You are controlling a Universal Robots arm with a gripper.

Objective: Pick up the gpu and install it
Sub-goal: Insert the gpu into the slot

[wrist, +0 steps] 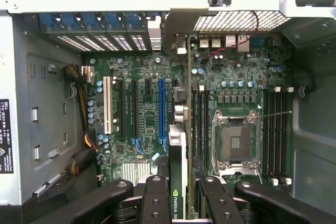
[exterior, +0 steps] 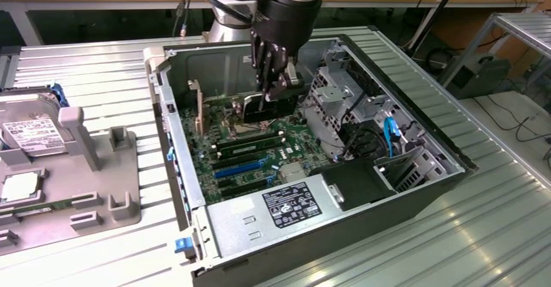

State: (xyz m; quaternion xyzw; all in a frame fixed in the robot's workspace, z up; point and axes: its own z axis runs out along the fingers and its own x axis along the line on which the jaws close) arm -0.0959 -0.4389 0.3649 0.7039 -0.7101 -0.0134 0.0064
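Observation:
My gripper (exterior: pixel 273 84) reaches down into the open computer case (exterior: pixel 177 171) and is shut on the gpu (exterior: pixel 262 108), a dark flat card held upright on its edge just above the motherboard (exterior: pixel 258 155). In the wrist view the gpu (wrist: pixel 178 145) is seen edge-on between my fingers (wrist: pixel 155 198), with a green label near the gripper (wrist: pixel 181 205). Its metal bracket end (wrist: pixel 176 32) is clear of the case's rear slot openings. The card is held above the board; it is not seated.
Around the card are the bare CPU socket (wrist: pixel 234 140), memory slots (wrist: pixel 275 129) and a white slot (wrist: pixel 107 103). The power supply (exterior: pixel 293 209) and drive cage (exterior: pixel 344 100) crowd the case. A grey fixture (exterior: pixel 86 190) with a hard drive (exterior: pixel 35 135) sits at the exterior view's left.

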